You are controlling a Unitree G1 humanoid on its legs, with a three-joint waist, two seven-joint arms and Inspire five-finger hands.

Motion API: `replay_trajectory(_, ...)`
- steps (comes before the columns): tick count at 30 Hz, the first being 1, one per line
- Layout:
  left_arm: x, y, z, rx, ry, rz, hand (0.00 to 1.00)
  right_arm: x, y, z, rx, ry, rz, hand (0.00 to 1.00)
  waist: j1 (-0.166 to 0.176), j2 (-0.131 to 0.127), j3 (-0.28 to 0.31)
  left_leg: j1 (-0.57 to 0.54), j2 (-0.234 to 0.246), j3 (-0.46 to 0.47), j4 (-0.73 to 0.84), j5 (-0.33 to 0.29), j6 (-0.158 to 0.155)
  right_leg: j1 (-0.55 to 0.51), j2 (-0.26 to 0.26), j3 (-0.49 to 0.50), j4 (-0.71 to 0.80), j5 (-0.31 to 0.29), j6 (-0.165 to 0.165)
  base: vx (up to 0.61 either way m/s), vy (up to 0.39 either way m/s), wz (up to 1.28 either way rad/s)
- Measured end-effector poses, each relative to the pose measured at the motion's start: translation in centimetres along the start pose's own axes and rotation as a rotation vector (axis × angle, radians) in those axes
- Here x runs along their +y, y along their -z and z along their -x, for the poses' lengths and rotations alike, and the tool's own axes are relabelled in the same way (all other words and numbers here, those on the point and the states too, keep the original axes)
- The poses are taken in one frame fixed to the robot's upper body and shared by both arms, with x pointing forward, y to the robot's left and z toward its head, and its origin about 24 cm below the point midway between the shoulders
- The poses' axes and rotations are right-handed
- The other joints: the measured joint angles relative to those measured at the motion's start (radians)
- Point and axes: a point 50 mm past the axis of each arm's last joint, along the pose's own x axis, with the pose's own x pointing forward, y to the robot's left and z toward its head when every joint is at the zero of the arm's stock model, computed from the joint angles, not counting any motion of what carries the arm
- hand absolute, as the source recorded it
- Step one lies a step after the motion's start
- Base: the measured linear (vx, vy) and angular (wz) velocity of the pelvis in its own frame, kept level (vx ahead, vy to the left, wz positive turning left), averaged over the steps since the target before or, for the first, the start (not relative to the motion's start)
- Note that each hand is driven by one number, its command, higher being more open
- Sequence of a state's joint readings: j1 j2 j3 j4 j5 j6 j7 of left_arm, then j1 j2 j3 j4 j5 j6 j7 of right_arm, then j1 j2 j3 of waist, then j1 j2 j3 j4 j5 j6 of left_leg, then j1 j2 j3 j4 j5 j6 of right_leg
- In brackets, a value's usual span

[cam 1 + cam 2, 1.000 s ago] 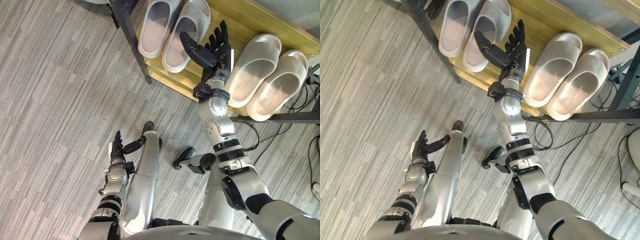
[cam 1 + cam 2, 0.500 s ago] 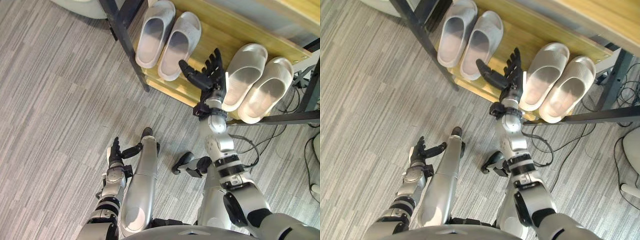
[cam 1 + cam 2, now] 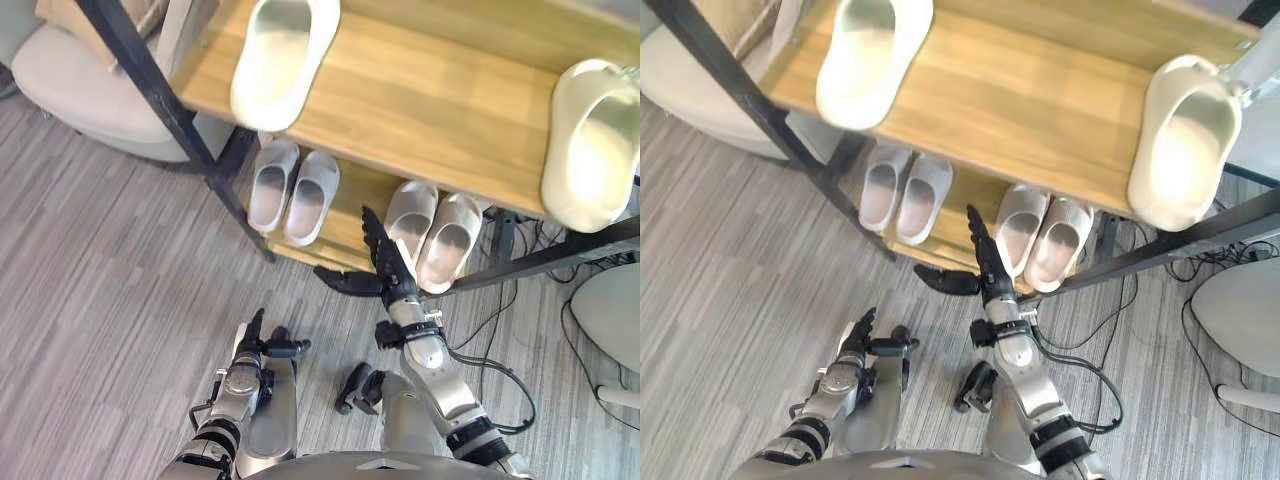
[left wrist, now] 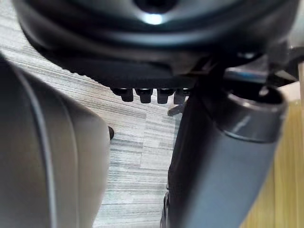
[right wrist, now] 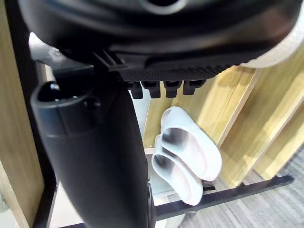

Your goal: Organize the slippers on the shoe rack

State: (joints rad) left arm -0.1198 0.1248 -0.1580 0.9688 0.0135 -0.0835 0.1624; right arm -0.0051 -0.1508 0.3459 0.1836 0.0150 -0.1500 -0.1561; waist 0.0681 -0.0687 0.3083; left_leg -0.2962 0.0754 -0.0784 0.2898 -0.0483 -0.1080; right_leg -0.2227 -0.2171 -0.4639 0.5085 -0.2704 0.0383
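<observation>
The wooden shoe rack (image 3: 430,110) has two shelves. On the upper shelf lie two single cream slippers, one at the left (image 3: 284,58) and one at the right end (image 3: 594,140). The lower shelf holds a grey pair (image 3: 293,195) and a beige pair (image 3: 436,229). My right hand (image 3: 392,272) is open and holds nothing; it hovers in front of the lower shelf's edge, just left of the beige pair, thumb pointing left. The right wrist view shows a pair of slippers (image 5: 186,162) past its straight fingers (image 5: 161,87). My left hand (image 3: 252,345) hangs open, low over the floor.
A cream cushioned seat (image 3: 75,80) stands behind the rack's left black post (image 3: 170,118). A pale round base (image 3: 605,320) and loose cables lie on the floor at the right. Grey striped carpet (image 3: 100,300) spreads in front of the rack.
The camera has risen and tilted, so the upper shelf with two single slippers now shows. My right hand has drawn back from over the lower shelf to its front edge.
</observation>
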Motion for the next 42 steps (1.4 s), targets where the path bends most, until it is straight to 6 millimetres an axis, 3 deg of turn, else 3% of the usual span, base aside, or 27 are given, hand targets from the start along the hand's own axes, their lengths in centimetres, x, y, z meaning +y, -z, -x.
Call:
replay_trajectory(1, 0.0, 0.1, 0.0, 0.003, 0.001, -0.001, 1.0, 0.0, 0.1, 0.0, 0.004, 0.0, 0.003, 1.0, -0.001, 0.001, -0.001, 0.004, 0.0, 0.002, -0.005, 0.001, 0.0, 0.003, 0.001, 0.001, -0.005, 0.002, -0.001, 0.07, 0.067, -0.28)
replay_trajectory(3, -0.9, 2.2, 0.8, 0.064, 0.036, -0.029, 1.0, -1.1, 3.5, 1.5, 0.152, -0.001, 0.078, 1.0, -0.021, 0.028, -0.055, 0.104, 0.009, 0.041, -0.126, 0.041, 0.011, 0.079, 0.034, 0.023, -0.14, 0.069, 0.018, 0.1, 0.082, -0.34)
replay_trajectory(4, -0.9, 2.2, 0.8, 0.064, 0.036, -0.029, 1.0, -1.1, 3.5, 1.5, 0.152, -0.001, 0.078, 1.0, -0.021, 0.028, -0.055, 0.104, 0.009, 0.041, -0.126, 0.041, 0.011, 0.079, 0.034, 0.023, -0.14, 0.069, 0.018, 0.12, 0.107, -0.38)
replay_trajectory(7, -1.4, 3.5, 1.4, 0.107, 0.053, -0.025, 1.0, -2.1, 6.7, 3.6, 0.301, 0.015, 0.125, 1.0, -0.025, 0.063, -0.085, 0.18, 0.013, 0.081, -0.192, 0.055, 0.014, 0.151, 0.061, 0.056, -0.254, 0.132, 0.032, 0.06, 0.106, -0.42)
replay_trajectory(8, -1.4, 4.8, 2.0, 0.142, 0.058, -0.039, 1.0, -2.8, 10.0, 5.8, 0.468, 0.015, 0.186, 1.0, -0.038, 0.088, -0.11, 0.217, 0.014, 0.101, -0.214, 0.062, 0.013, 0.211, 0.084, 0.076, -0.367, 0.198, 0.038, -0.04, 0.103, -0.39)
replay_trajectory(13, -1.5, 5.3, 2.2, 0.155, 0.063, -0.038, 1.0, -2.6, 12.0, 7.4, 0.59, 0.01, 0.186, 1.0, -0.045, 0.095, -0.122, 0.249, 0.01, 0.102, -0.262, 0.095, 0.021, 0.251, 0.106, 0.084, -0.461, 0.262, 0.03, -0.11, 0.046, -0.11)
replay_trajectory(15, -2.1, 5.5, 2.5, 0.152, 0.095, -0.06, 1.0, -2.3, 14.3, 9.7, 0.732, 0.065, 0.156, 1.0, -0.051, 0.105, -0.14, 0.317, 0.001, 0.102, -0.315, 0.105, 0.016, 0.32, 0.115, 0.094, -0.539, 0.305, 0.033, -0.14, 0.07, -0.13)
replay_trajectory(17, -2.8, 5.3, 2.7, 0.138, 0.136, -0.094, 1.0, -2.5, 14.8, 10.5, 0.781, 0.081, 0.16, 1.0, -0.073, 0.106, -0.146, 0.329, -0.002, 0.094, -0.329, 0.106, 0.017, 0.343, 0.127, 0.094, -0.58, 0.325, 0.034, 0.06, 0.004, -0.03)
replay_trajectory(20, -5.4, 1.6, 3.6, -0.093, 0.319, -0.155, 1.0, -3.2, 15.0, 10.9, 0.796, 0.127, 0.151, 1.0, -0.073, 0.109, -0.152, 0.354, -0.008, 0.091, -0.337, 0.11, 0.032, 0.371, 0.127, 0.09, -0.593, 0.323, 0.033, 0.09, 0.007, 0.03)
replay_trajectory(21, -5.6, 1.5, 3.7, -0.1, 0.327, -0.16, 1.0, -3.2, 15.0, 10.9, 0.798, 0.127, 0.151, 1.0, -0.073, 0.11, -0.153, 0.355, -0.008, 0.091, -0.337, 0.11, 0.032, 0.372, 0.127, 0.09, -0.593, 0.323, 0.033, 0.04, 0.007, 0.06)
replay_trajectory(24, -8.2, -2.8, 6.8, -0.356, 0.587, -0.226, 1.0, -3.8, 15.2, 11.4, 0.813, 0.143, 0.156, 1.0, -0.077, 0.119, -0.157, 0.357, -0.009, 0.085, -0.339, 0.109, 0.033, 0.376, 0.126, 0.084, -0.593, 0.318, 0.032, 0.01, 0.004, 0.04)
replay_trajectory(26, -9.8, -5.9, 9.5, -0.52, 0.752, -0.17, 1.0, -4.5, 15.3, 11.8, 0.818, 0.159, 0.167, 1.0, -0.081, 0.137, -0.169, 0.36, -0.011, 0.086, -0.345, 0.108, 0.035, 0.377, 0.123, 0.084, -0.593, 0.317, 0.032, 0.0, 0.015, 0.0)
replay_trajectory(29, -10.9, -9.1, 12.0, -0.666, 0.858, -0.04, 1.0, -5.1, 15.3, 11.9, 0.818, 0.152, 0.186, 1.0, -0.091, 0.152, -0.182, 0.367, -0.012, 0.086, -0.351, 0.108, 0.036, 0.382, 0.121, 0.083, -0.593, 0.315, 0.033, 0.0, 0.011, 0.0)
replay_trajectory(33, -10.4, -13.4, 14.6, -0.838, 0.939, 0.109, 1.0, -5.7, 15.2, 12.1, 0.814, 0.134, 0.212, 1.0, -0.099, 0.175, -0.206, 0.371, -0.005, 0.086, -0.357, 0.108, 0.035, 0.383, 0.127, 0.081, -0.593, 0.308, 0.033, 0.0, 0.0, 0.0)
replay_trajectory(42, -7.6, -18.3, 17.0, -1.069, 0.859, 0.252, 1.0, -5.6, 15.5, 12.7, 0.83, 0.115, 0.212, 1.0, -0.095, 0.148, -0.229, 0.371, -0.002, 0.087, -0.359, 0.103, 0.03, 0.385, 0.13, 0.081, -0.592, 0.298, 0.031, 0.03, 0.003, 0.0)
